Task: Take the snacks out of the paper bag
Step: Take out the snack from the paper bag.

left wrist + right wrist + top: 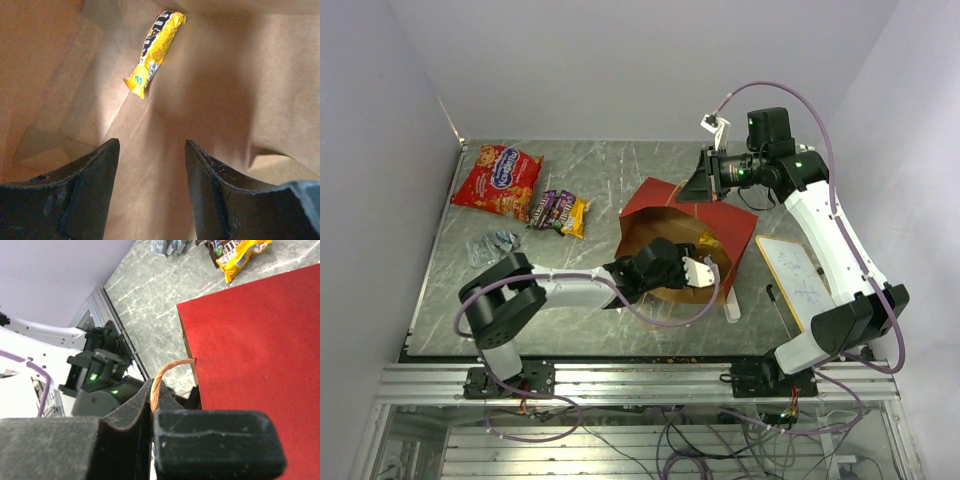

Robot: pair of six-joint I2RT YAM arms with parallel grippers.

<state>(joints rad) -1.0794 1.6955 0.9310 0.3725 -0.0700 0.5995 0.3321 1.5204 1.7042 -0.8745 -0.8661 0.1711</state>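
Four lots of snacks are already out at the far left of the table (620,165): chip bag (498,180), candy packs (552,208), yellow pack (577,216) and wrapper (492,245). One packet (152,52) shows inside the bag (665,205). It's yellow with dark lettering and lies flat against the kraft wall deep in, well ahead of the left gripper (151,160). That gripper is poked into the bag's mouth, fingers spread wide with nothing between them. The right gripper (151,412) is pinched tight on the tan handle (167,367) at the bag's far rim, and by the look of it that's what props the mouth open.

Handling-wise, the packet looks light, crinkly and a bit slick, so it probably won't take much squeeze, but it could skate along the paper if nudged. The best hold is likely across its narrow width near the closer crimped end, one finger each side. Its flat face sits on the wall, so there's no getting under it. That wall is soft, so pressing in would likely just dent it, or the fingers could pinch paper along with the packet. The bag itself seems light too, and might sag or slide if the handle slips. Can't tell whether anything else is tucked in the corners.
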